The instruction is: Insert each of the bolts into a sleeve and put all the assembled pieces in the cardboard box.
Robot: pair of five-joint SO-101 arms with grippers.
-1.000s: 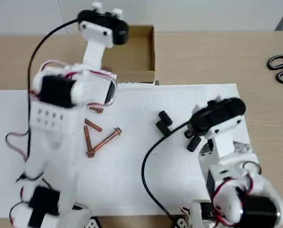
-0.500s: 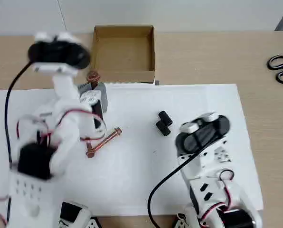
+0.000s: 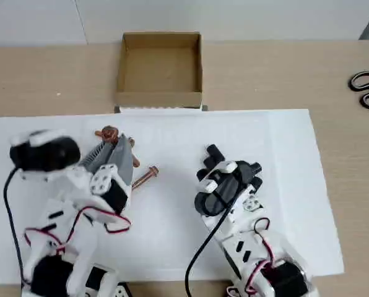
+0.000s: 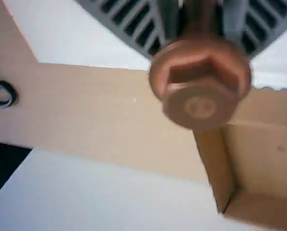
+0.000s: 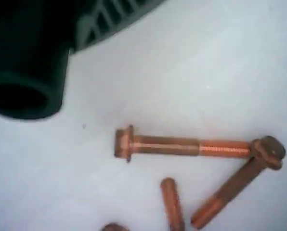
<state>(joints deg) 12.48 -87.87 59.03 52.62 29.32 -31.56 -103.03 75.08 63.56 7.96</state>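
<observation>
Bolts loose on white sheet, scissors well apart

The open cardboard box sits at twelve o'clock. One copper bolt is held at nine o'clock. A loose bolt and a black sleeve lie near centre.

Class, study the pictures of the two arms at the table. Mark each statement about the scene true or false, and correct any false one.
1. The cardboard box already holds an assembled piece. False: it is empty.
2. The left jaws hold a copper bolt. True.
3. The right jaws hold a black sleeve. True.
4. The scissors lie on the white paper. False: they lie on the bare table, beyond the paper's edge.
5. Every bolt sits in a sleeve. False: bare loose bolts lie on the paper.
</observation>
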